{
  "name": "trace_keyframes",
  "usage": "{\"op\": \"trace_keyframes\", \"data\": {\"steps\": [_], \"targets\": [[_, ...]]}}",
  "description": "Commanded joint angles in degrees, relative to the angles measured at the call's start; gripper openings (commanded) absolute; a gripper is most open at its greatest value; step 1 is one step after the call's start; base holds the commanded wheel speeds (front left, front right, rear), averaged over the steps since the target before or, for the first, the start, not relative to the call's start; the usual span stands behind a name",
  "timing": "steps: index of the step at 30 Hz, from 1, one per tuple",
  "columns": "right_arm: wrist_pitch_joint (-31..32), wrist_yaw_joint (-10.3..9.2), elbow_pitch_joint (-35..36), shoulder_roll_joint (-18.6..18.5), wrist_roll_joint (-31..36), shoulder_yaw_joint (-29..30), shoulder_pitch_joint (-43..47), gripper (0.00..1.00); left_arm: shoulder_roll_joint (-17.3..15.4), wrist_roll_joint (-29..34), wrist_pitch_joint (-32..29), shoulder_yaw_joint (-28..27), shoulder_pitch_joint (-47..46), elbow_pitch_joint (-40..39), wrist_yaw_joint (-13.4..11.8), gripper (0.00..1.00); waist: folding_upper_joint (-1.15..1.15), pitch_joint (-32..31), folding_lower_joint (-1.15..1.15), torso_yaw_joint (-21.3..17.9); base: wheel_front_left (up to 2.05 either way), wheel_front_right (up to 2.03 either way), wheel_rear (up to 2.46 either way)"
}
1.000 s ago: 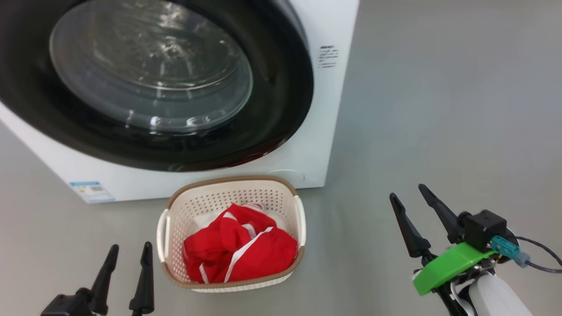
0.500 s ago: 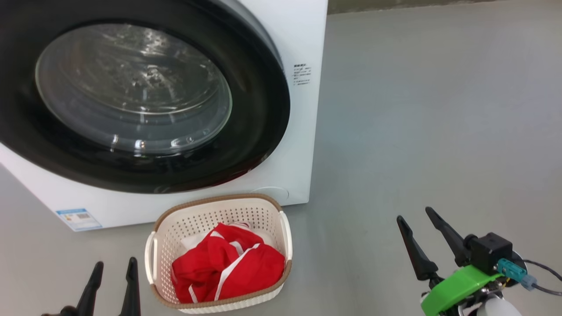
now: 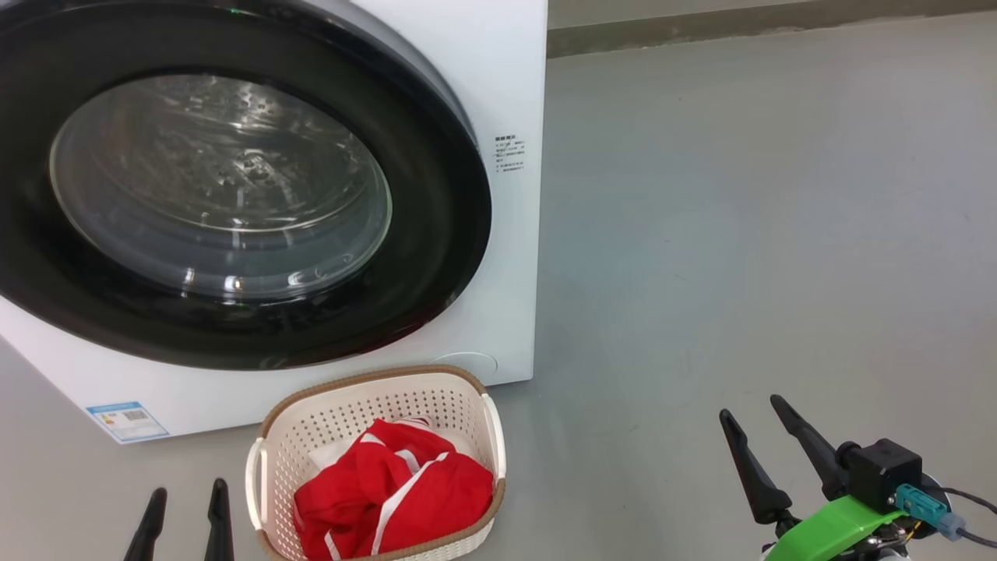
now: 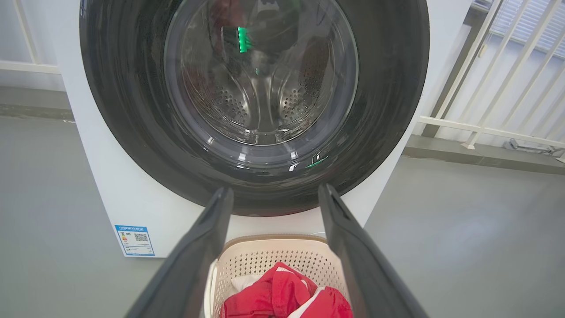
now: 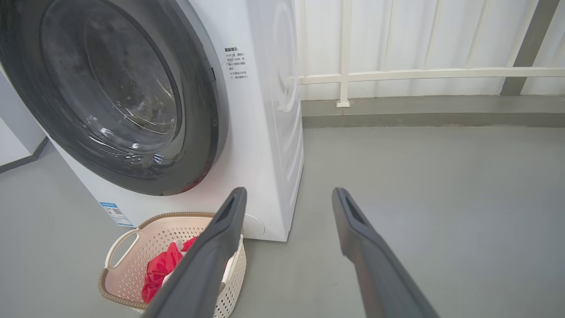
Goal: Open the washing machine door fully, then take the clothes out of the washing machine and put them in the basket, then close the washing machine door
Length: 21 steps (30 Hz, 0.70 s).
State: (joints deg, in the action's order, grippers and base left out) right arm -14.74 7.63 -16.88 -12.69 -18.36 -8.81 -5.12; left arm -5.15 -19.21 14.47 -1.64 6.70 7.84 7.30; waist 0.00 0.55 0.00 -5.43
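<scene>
The white washing machine (image 3: 510, 86) (image 4: 132, 194) (image 5: 265, 110) stands ahead with its round black-rimmed door (image 3: 436, 234) (image 4: 388, 88) (image 5: 207, 110) shut flat against the front. Through the glass I see a bare steel drum. On the floor before it sits the cream basket (image 3: 269, 436) (image 4: 265, 258) (image 5: 128, 265), and the red clothes (image 3: 397, 499) (image 4: 287, 298) (image 5: 161, 269) with white stripes lie inside. My left gripper (image 3: 185, 495) (image 4: 274, 194) is open, left of the basket. Far right of the basket, my right gripper (image 3: 753, 411) (image 5: 289, 194) is open and holds nothing.
Grey floor (image 3: 740, 234) spreads to the right of the machine. A white railing (image 5: 397, 73) and wall base run behind it. A blue label sticker (image 3: 125, 419) marks the machine's lower left front.
The head camera has tilted up, so machine, basket and both grippers sit lower in the view. The door, the basket and the clothes lie as before.
</scene>
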Motion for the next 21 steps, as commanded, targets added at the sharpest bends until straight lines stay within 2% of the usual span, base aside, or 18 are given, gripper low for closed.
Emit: {"op": "trace_keyframes", "data": {"steps": [1, 21], "targets": [[-0.26, -0.14, 1.48, -0.86, -0.95, -1.20, 0.00, 1.00, -0.42, 0.65, 0.52, -2.11, -0.77, -1.50, 0.19, 1.00, 0.00, -0.17, 0.00, -0.12, 0.00, 0.00, 0.00], [-0.26, -0.14, 1.69, -1.04, -0.99, -1.01, 1.27, 1.00, -0.23, 1.48, 0.52, -2.29, 0.82, -2.20, 0.19, 1.00, 0.00, -1.09, 0.00, 0.36, 0.00, 0.00, 0.00]]}}
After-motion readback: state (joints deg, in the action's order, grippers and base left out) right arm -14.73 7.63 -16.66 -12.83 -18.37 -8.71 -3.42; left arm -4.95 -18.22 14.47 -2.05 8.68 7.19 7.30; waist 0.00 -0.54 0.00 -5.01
